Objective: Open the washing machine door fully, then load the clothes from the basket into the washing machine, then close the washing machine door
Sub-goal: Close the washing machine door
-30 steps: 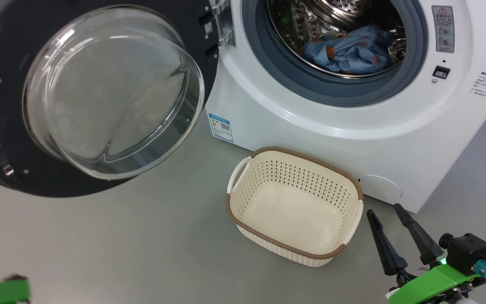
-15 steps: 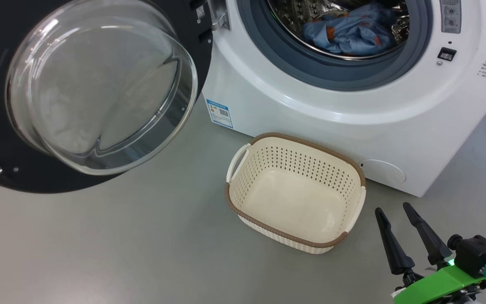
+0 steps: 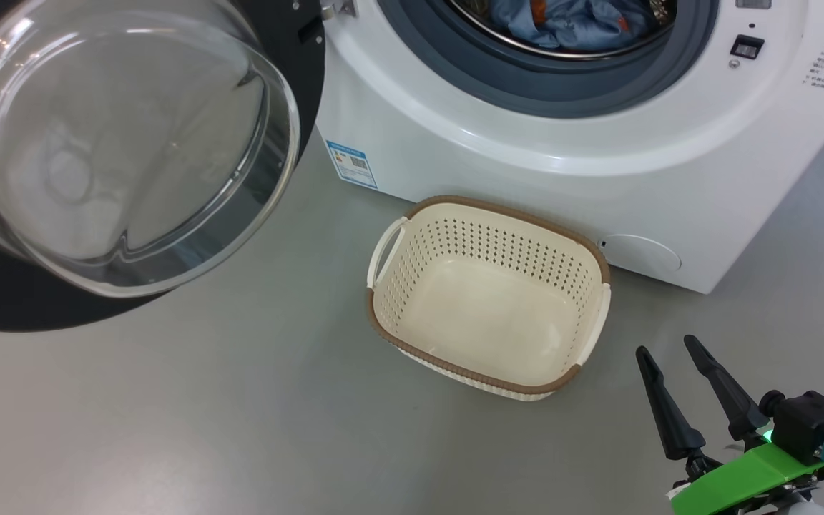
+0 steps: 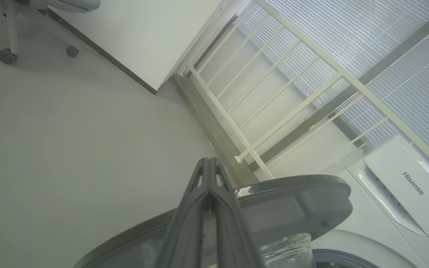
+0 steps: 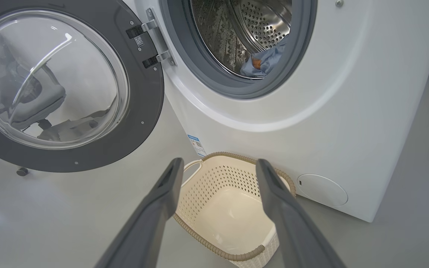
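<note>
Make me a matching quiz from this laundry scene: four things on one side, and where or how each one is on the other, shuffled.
Column one
1. basket
2. clothes
3. washing machine door
4. right gripper

Column two
A. in the drum
B. fingers apart, holding nothing
C. empty, on the floor
D. swung open

Pairs: 1-C, 2-A, 3-D, 4-B

Up and left of the right gripper [image 3: 666, 345], the washing machine door [image 3: 126, 143] is cut off by the left edge. The clothes [image 3: 569, 21], well above it, are cropped by the top edge. The blue label sticker [image 3: 351, 163] cannot be read. Part of the door is hidden behind the left gripper [image 4: 209, 160].
</note>
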{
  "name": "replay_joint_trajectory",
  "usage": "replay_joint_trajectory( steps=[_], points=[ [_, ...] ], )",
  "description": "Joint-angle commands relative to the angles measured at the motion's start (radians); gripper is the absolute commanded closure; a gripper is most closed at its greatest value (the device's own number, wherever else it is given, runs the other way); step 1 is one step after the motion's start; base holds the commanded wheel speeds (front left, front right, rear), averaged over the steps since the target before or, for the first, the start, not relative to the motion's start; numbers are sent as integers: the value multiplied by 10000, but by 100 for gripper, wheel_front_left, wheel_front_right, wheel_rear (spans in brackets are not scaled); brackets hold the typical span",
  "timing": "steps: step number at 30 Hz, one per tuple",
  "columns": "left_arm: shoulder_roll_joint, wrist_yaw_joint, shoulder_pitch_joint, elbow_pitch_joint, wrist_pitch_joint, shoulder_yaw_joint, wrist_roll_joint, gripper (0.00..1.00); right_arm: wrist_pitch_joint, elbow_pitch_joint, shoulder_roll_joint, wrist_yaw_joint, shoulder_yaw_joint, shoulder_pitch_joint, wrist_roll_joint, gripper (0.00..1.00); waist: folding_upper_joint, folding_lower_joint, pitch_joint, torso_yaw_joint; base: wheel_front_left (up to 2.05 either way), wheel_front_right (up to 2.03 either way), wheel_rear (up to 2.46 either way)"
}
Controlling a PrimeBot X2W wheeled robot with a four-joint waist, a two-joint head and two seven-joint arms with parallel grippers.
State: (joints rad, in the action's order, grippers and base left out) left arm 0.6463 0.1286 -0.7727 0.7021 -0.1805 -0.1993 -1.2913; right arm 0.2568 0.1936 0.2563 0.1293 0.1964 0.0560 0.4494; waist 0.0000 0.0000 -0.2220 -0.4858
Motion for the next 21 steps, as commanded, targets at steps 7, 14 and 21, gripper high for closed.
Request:
replay_joint_trajectory(
  steps=[7,14,21],
  points=[
    [1283,21,-1168,1566,-1841,61,-749,100,49,-284,247,14,402,524,-92,0,0,0,-601,323,0,0,0],
    [1294,21,-1605,1931,-2125,382,-863,100,49,-312,423,14,511,755,-118,0,0,0,-1007,477,0,0,0],
    [1340,21,-1665,2095,-2010,600,-858,100,49,-340,472,14,562,865,-153,0,0,0,-1191,569,0,0,0]
  ],
)
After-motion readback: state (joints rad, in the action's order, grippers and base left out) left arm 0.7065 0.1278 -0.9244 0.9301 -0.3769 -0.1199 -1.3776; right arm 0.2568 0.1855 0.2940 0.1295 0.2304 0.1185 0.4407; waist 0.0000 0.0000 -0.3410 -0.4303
